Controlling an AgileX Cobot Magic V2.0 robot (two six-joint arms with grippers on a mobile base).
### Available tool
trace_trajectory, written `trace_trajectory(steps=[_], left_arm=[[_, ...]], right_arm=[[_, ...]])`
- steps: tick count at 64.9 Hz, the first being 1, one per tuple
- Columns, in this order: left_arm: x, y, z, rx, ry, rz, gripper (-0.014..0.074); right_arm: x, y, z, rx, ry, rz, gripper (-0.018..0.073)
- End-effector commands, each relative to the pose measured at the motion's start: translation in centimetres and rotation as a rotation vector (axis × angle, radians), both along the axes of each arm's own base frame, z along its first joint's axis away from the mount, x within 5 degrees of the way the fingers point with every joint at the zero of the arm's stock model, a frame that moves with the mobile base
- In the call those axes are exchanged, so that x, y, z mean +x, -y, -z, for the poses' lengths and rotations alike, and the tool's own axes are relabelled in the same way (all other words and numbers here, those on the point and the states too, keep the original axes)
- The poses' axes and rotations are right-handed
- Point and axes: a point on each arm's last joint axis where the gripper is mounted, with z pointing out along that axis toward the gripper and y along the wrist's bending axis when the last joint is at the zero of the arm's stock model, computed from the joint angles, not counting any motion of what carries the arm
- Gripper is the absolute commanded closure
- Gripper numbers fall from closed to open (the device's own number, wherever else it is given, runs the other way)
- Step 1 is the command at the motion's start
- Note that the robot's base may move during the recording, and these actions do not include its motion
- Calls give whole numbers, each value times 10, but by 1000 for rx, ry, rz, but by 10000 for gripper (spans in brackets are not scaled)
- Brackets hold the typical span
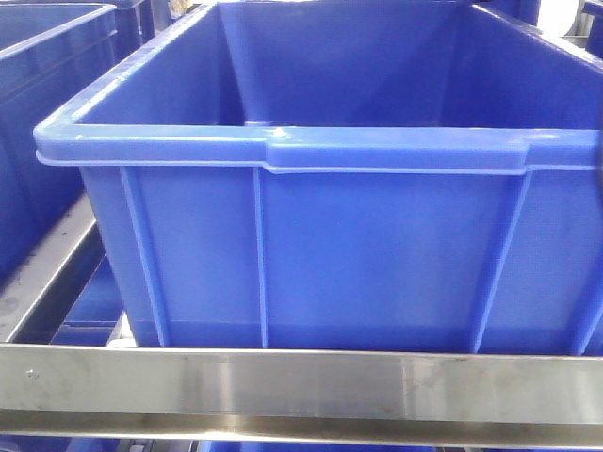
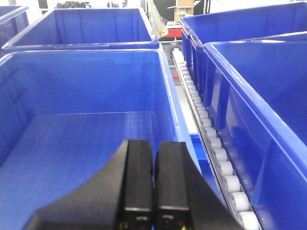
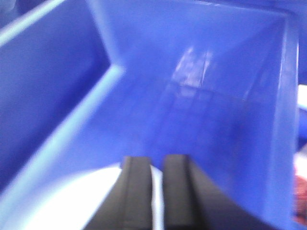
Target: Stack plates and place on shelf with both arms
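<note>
Crate (image 1: 377, 254) filled front view, steel shelf rail (image 1: 301, 386) at 6 o'clock. Left gripper (image 2: 153, 191) hung over another crate (image 2: 72, 139), jaws nearly together, holding nothing. Right gripper (image 3: 152, 196) inside blurred crate (image 3: 201, 110), jaws pinching white plate (image 3: 96, 201) rim at 6 o'clock.

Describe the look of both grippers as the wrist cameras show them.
The left gripper has two matte black, blocky rectangular fingers widening into a black angular base, with tiny yellow and green specks at the bottom edge. The right gripper looks the same: two flat black rectangular fingers, though blurred. No cables or arm links show.
</note>
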Motion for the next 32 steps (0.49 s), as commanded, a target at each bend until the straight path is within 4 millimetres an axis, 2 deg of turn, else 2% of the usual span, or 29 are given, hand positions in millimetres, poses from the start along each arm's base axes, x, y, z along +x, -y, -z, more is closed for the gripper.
trace_trajectory(steps=[1,7,13,23,32], left_arm=[[0,-2,-17,-13,99,-22,514],[0,-2,-17,-13,99,-22,514],[0,-2,-17,-13,99,-22,514],[0,-2,-17,-13,99,-22,514],[0,-2,-17,-13,99,-22,514]], right_arm=[[-12,6,-31,-32,129,-7,451],[-26,10,-35,-37,155,-10,505],[-47,17,-35,-23,206,-3,510],[-84,29,-13,1,239,9,510],[-123,42,4,117,301,45,510]])
